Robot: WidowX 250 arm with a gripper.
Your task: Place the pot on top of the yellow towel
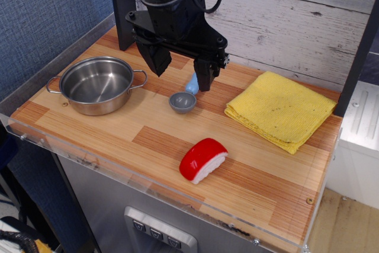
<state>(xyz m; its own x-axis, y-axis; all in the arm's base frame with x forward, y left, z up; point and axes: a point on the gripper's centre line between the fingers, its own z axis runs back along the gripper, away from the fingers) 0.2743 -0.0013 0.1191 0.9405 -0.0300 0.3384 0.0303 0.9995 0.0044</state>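
the pot [98, 84] sits empty at the worktop's [148, 140] left, well apart from the towel [280, 109]; the gripper [180, 69] hangs above, jaws wide, holding nothing.

The pot [96, 84] stands on the surface [142, 140] at its left end. The towel [280, 109] lies at the right end, well apart from the pot. Between them, a small scoop [182, 101] rests toward the rear, with the gripper [180, 69] hanging above and just behind it. A sushi piece [202, 159] lies nearer the front edge, right of centre.
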